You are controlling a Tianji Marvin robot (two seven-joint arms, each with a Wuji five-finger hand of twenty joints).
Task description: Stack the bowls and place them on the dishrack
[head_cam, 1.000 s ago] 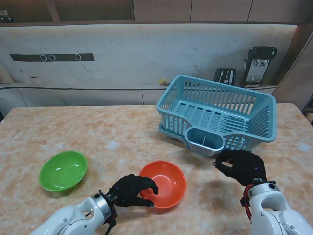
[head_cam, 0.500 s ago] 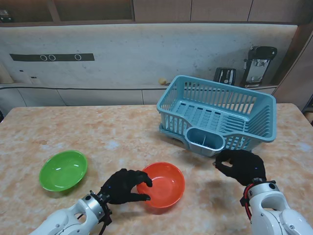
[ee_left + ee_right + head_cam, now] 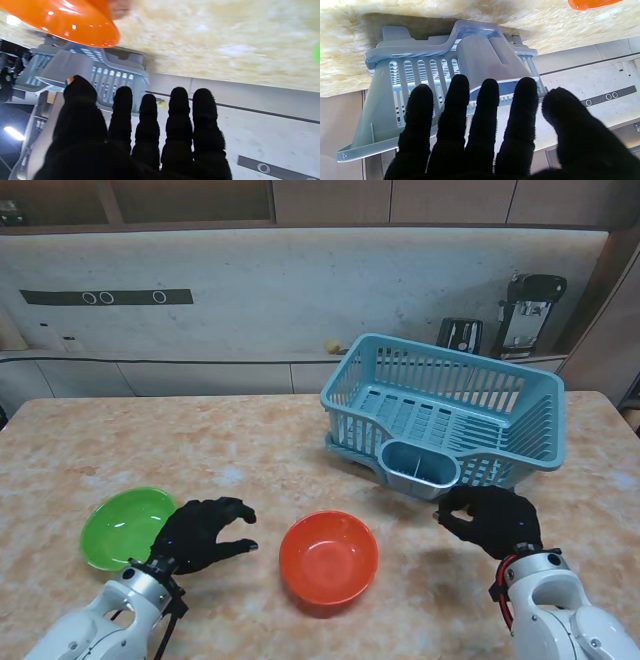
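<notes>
The orange bowl [image 3: 329,560] sits upright on the marble table [image 3: 250,450], near the edge closest to me and about midway between my two hands, touched by neither. The green bowl [image 3: 129,527] lies well to its left, also upright and on its own. My left hand [image 3: 200,535] hovers between the two bowls, just beside the green one's rim, fingers [image 3: 147,117] spread and holding nothing; its wrist camera shows the orange bowl [image 3: 65,21] off to one side, clear of my fingertips. The blue dishrack [image 3: 445,415] stands farther from me on the right, its cutlery cup [image 3: 420,467] facing me. My right hand [image 3: 495,520] hangs just in front of that cup, fingers [image 3: 485,105] splayed and empty, the dishrack [image 3: 425,75] filling its wrist view.
</notes>
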